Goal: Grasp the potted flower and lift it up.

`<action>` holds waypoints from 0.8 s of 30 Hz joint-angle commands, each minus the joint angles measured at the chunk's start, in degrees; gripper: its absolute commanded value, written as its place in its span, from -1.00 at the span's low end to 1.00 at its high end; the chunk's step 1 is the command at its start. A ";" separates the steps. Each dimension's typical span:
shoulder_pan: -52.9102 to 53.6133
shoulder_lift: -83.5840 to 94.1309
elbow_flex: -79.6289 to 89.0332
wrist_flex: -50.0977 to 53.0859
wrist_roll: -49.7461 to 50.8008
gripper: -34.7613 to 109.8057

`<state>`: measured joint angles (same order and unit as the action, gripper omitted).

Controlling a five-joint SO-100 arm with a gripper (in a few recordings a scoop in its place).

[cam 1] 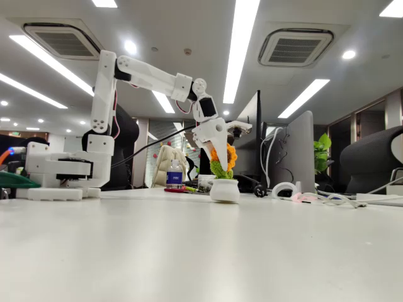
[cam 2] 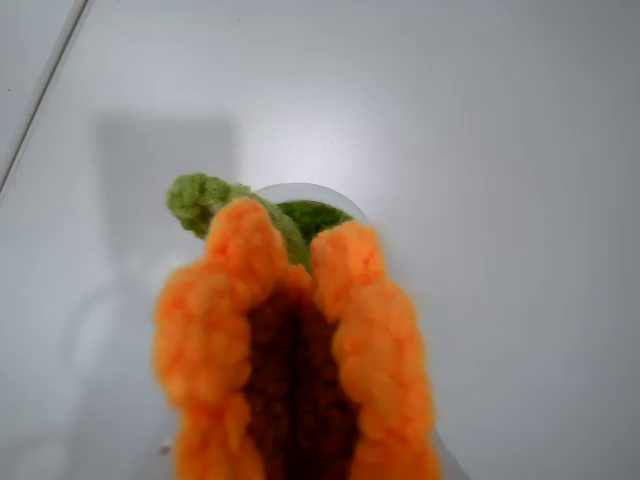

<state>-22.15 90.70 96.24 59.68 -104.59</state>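
The gripper [cam 1: 220, 157] hangs point-down right at the potted flower [cam 1: 224, 179], its white finger overlapping the orange bloom and green leaves in the fixed view; the jaws are pressed shut on the flower head. In the wrist view the bloom looks folded inward along its brown centre, which hints at squeezing from the sides. The potted flower sits on the white table [cam 1: 189, 251], its round pot resting flat on the surface, so the lift is not yet done. I judge the step to be the grasp itself. Next comes a straight rise.
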 commanded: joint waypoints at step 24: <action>6.50 48.87 0.79 21.71 -1.49 -0.52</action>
<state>-16.70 132.98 97.29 79.01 -104.59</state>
